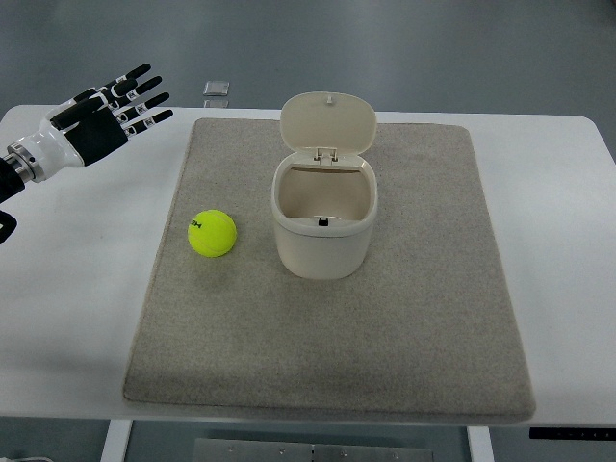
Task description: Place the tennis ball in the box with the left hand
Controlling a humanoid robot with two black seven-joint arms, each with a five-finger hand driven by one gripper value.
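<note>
well apart from the ball, the left robot hand (101,115) hovers over the desk's (77,289) far left corner, fingers spread and holding nothing. the tennis ball (212,233) lies on the grey mat (327,346), just left of the box (323,223), whose lid stands open.

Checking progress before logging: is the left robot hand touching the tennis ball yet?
Apart. The top view shows the left robot hand open over the table's far-left corner, with bare mat between it and the tennis ball.

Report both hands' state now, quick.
Left hand: open, fingers spread, holding nothing, away from the tennis ball.
Right hand: not in view.
</note>
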